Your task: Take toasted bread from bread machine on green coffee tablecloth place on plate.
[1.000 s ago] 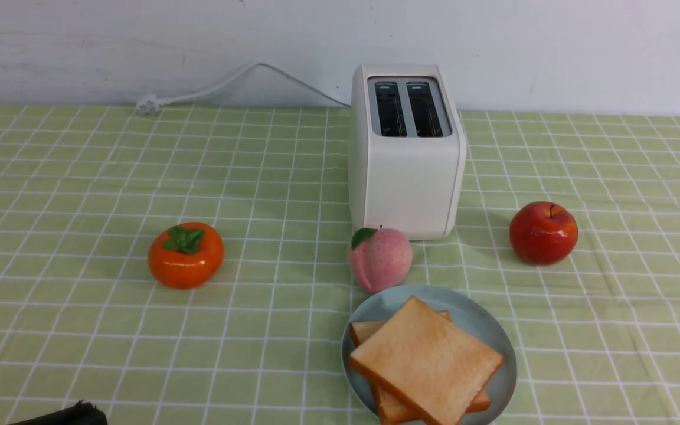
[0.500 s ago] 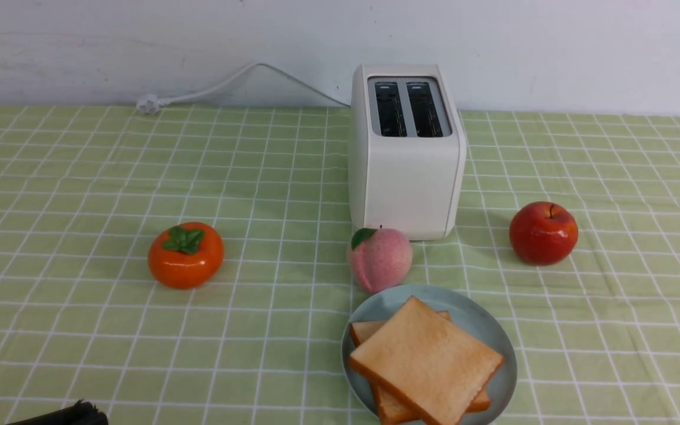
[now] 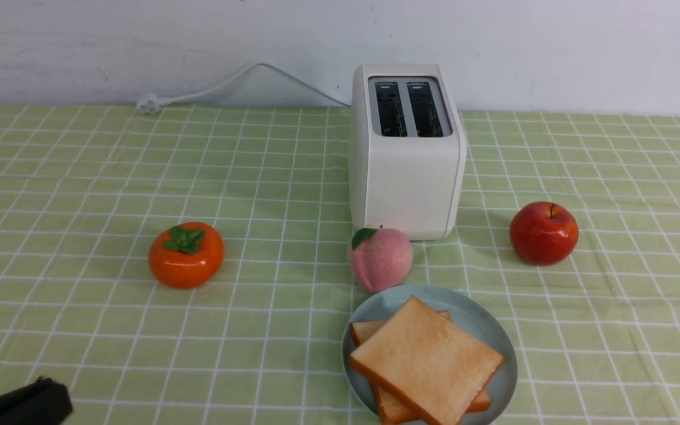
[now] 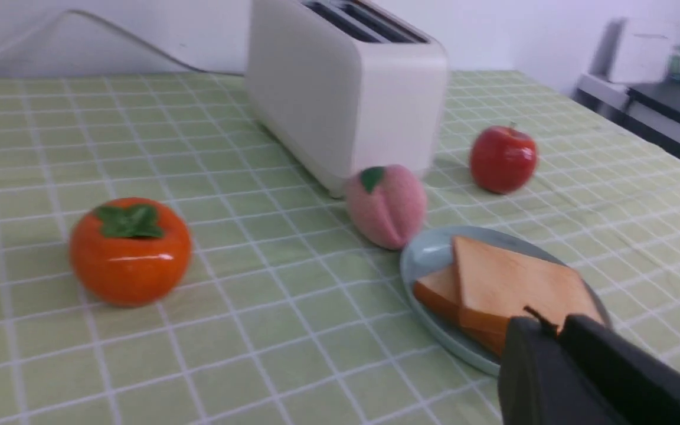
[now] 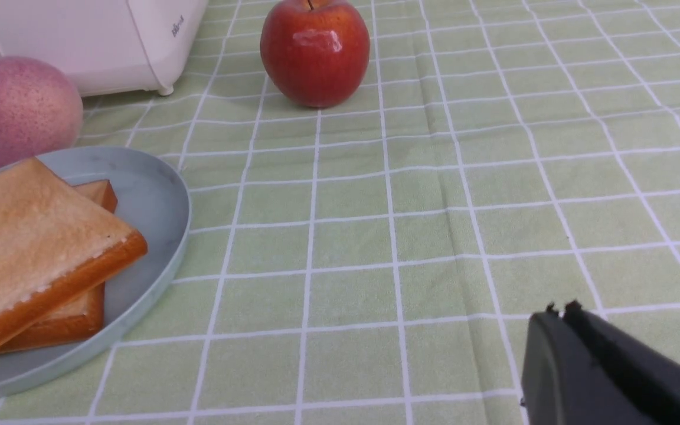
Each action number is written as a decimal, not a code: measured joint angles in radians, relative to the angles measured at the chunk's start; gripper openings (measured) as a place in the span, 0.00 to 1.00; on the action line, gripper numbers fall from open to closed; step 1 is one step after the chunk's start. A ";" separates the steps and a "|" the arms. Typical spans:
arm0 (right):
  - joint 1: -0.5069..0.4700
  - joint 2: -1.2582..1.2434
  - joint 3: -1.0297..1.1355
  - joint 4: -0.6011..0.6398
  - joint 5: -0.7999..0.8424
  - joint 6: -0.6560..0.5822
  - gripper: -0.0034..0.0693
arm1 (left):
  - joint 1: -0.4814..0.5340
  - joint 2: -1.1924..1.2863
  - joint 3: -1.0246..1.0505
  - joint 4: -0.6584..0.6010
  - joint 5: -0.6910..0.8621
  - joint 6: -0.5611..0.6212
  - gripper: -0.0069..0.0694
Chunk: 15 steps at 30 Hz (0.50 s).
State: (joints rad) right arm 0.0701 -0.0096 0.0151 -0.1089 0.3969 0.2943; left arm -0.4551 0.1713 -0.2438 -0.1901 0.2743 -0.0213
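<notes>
Both grippers, left (image 4: 543,321) and right (image 5: 558,310), are closed and empty; toast (image 3: 425,360) is resting on the plate (image 3: 496,327), six o'clock of the toaster (image 3: 406,153); retreat low, clear of fruit.

A: What colours mark the cloth and appliance?
B: Green coffee tablecloth (image 3: 80,177), light yellow-green with a thin white grid; bread machine (image 3: 406,177), white with dark slots.
A: And the rest?
B: Plate (image 3: 481,321), pale blue-grey, unpatterned; toasted bread (image 3: 425,360), golden-tan, orange-brown crust; persimmon (image 3: 186,255), orange with green leaves; peach (image 3: 380,258), speckled pink; apple (image 3: 543,232), glossy red.
</notes>
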 joint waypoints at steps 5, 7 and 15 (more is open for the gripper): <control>0.000 0.000 0.000 0.000 0.000 0.000 0.04 | 0.230 -0.140 0.066 -0.002 0.049 0.007 0.07; 0.000 0.000 0.000 0.000 0.000 0.000 0.04 | 0.315 -0.177 0.114 0.001 0.066 0.012 0.07; 0.000 0.000 0.000 0.000 0.000 0.000 0.05 | 0.411 -0.182 0.272 -0.004 0.107 -0.028 0.07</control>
State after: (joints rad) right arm 0.0701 -0.0096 0.0151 -0.1089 0.3969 0.2943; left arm -0.0444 -0.0103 0.0281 -0.1945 0.3816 -0.0494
